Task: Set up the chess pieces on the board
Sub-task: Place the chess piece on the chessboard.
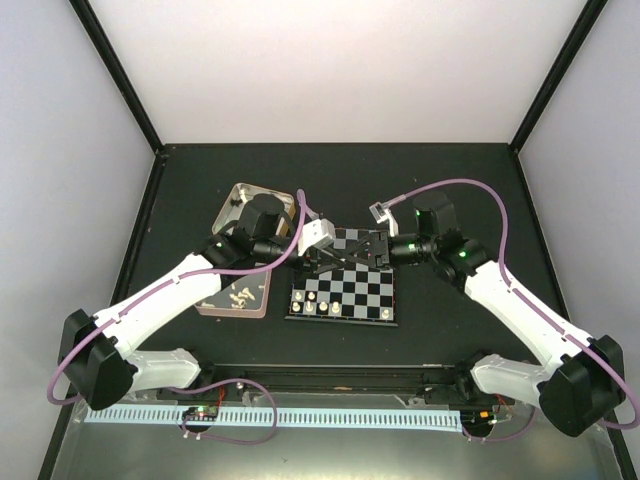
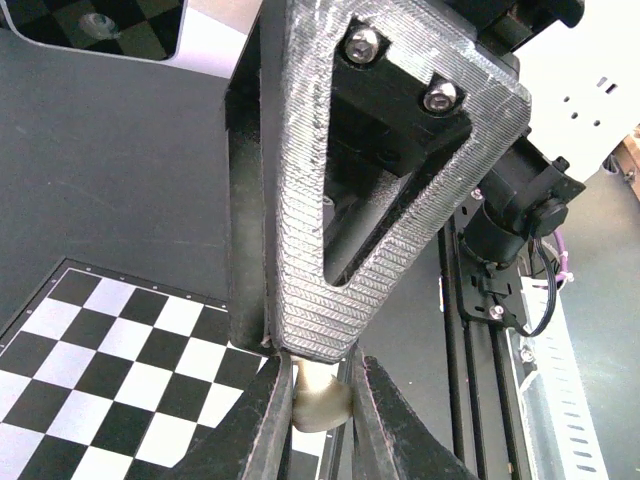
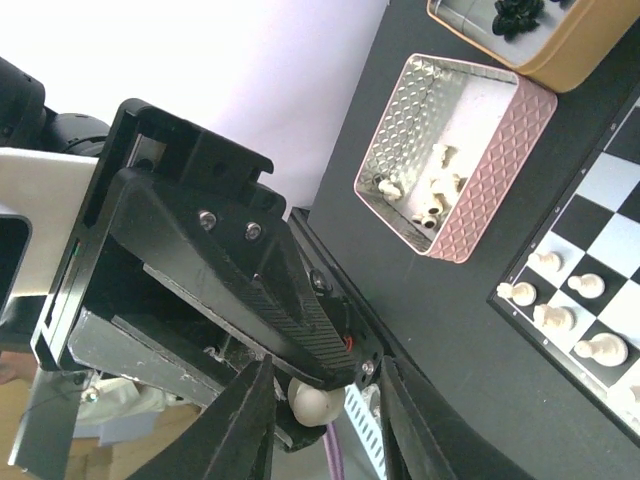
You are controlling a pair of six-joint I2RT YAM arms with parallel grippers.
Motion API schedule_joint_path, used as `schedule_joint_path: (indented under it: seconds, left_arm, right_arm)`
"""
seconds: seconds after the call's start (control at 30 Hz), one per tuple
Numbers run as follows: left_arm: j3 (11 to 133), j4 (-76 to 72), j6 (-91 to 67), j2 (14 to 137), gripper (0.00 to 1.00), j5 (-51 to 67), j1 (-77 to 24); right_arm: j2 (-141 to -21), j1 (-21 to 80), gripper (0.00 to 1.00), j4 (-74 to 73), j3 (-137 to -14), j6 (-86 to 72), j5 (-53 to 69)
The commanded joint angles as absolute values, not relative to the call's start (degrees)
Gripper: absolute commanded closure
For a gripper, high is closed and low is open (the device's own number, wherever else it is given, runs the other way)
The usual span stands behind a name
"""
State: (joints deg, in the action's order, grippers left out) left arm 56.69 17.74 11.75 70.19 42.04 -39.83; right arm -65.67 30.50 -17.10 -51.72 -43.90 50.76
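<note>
Over the far left part of the board the two grippers meet tip to tip. My left gripper is shut on a cream-white chess piece, whose rounded body shows between the left fingertips. My right gripper reaches in from the opposite side. Its jaws stand apart on either side of the piece's round end, with a gap to the right-hand finger. Several white chess pieces stand on the board's near left squares.
A pink tin holding loose white pieces lies left of the board. A second tin with black pieces sits behind it, partly under my left arm. A rail runs along the near edge.
</note>
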Motion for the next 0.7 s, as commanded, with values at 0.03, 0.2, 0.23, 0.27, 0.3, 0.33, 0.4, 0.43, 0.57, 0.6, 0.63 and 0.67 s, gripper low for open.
schedule_joint_path:
  seconds: [0.03, 0.2, 0.23, 0.27, 0.3, 0.33, 0.4, 0.43, 0.57, 0.6, 0.63, 0.67]
  left_arm:
    - [58.4, 17.9, 13.1, 69.2, 0.95, 43.9, -40.0]
    - [58.4, 17.4, 12.7, 69.4, 0.94, 44.3, -40.1]
    - [58.4, 17.4, 12.7, 69.5, 0.94, 44.4, -40.1]
    - [58.4, 17.4, 12.7, 69.4, 0.94, 44.3, -40.1]
    - [58.4, 17.3, 12.7, 69.5, 0.94, 44.3, -40.0]
    - [58.4, 17.4, 12.7, 69.6, 0.94, 44.2, -40.0]
    - [58.5, 17.4, 12.4, 69.7, 0.93, 43.9, -40.0]
    - [58.7, 17.3, 12.1, 69.8, 0.91, 43.9, -40.1]
    - [59.0, 17.3, 8.6, 69.7, 0.62, 39.1, -40.0]
    - [58.9, 17.5, 7.6, 69.5, 0.55, 37.4, -40.0]
    - [58.6, 17.3, 6.6, 69.2, 0.49, 35.5, -39.9]
    - [57.8, 17.0, 5.5, 68.6, 0.44, 33.7, -39.8]
  right_arm:
    - [-65.4, 30.5, 0.73, -16.5, -52.7, -43.7, 51.9]
    - [-66.1, 30.5, 0.77, -15.4, -52.7, -43.7, 54.7]
    - [-66.4, 30.5, 0.79, -15.4, -52.6, -43.7, 55.0]
    - [-66.5, 30.5, 0.82, -15.3, -52.5, -43.6, 55.2]
    - [-66.7, 30.5, 0.86, -15.0, -52.3, -43.7, 55.4]
    - [-66.7, 30.5, 0.89, -14.9, -52.3, -43.8, 55.4]
    - [-66.6, 30.5, 0.96, -14.8, -52.4, -43.8, 55.3]
    - [-66.4, 30.5, 0.98, -14.9, -52.4, -43.7, 54.9]
    - [-65.4, 30.5, 0.99, -15.9, -52.1, -41.8, 50.3]
    - [-64.9, 30.5, 0.99, -17.0, -52.2, -40.3, 48.1]
    - [-64.5, 30.5, 0.99, -18.5, -52.3, -38.5, 44.6]
    - [-64.1, 30.5, 0.99, -20.3, -52.3, -36.8, 41.3]
